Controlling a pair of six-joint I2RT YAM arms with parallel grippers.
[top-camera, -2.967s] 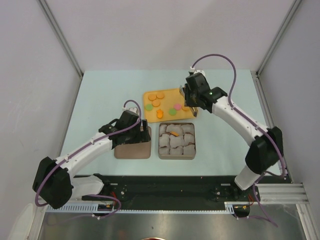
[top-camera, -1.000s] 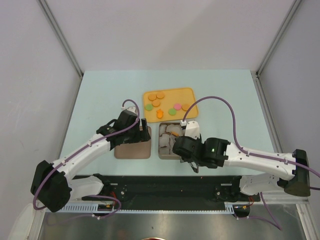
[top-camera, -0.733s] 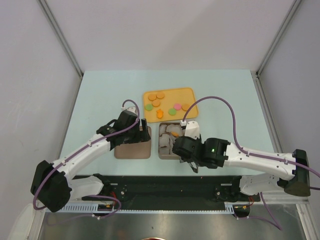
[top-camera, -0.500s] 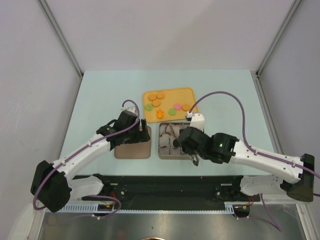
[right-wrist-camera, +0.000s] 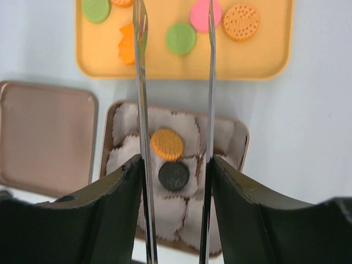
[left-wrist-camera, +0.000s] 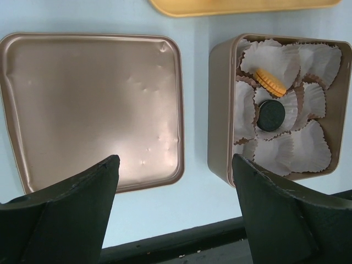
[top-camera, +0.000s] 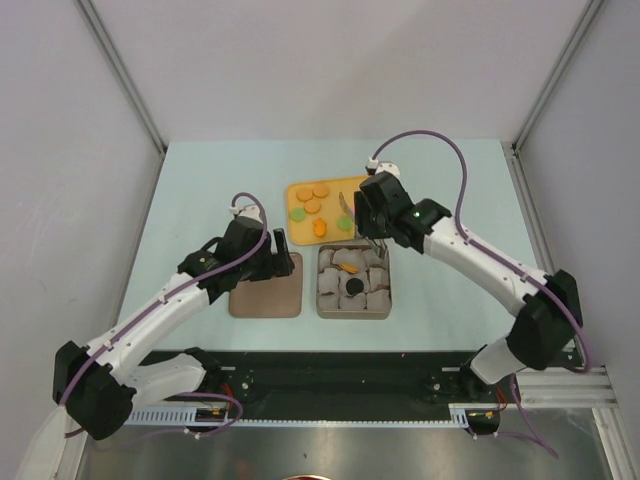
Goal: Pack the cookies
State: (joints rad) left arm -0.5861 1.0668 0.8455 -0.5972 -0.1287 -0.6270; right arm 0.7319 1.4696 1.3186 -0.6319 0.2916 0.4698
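Observation:
Several cookies lie on the yellow tray (top-camera: 300,184): a green one (right-wrist-camera: 181,37), a pink one (right-wrist-camera: 201,14), a round orange one (right-wrist-camera: 241,22) and an orange flower (right-wrist-camera: 127,47). The brown tin (top-camera: 386,300) holds white paper cups, with an orange cookie (left-wrist-camera: 269,82) and a black cookie (left-wrist-camera: 271,115) lying in them. My right gripper (right-wrist-camera: 176,165) is shut on thin metal tongs (right-wrist-camera: 142,99). Their tips hang open and empty over the tray's near edge. My left gripper (left-wrist-camera: 175,160) stands open and empty above the table, between the tin and its lid (left-wrist-camera: 88,104).
The brown lid (top-camera: 265,298) lies flat to the left of the tin (left-wrist-camera: 220,110). Grey walls stand on the left, right and far sides of the pale blue table (top-camera: 200,190). A black rail (top-camera: 350,375) runs along the near edge.
My right arm has swung from the tin's near side back to the tray with the tongs. A black cookie now lies in the tin. My left arm shifted slightly away.

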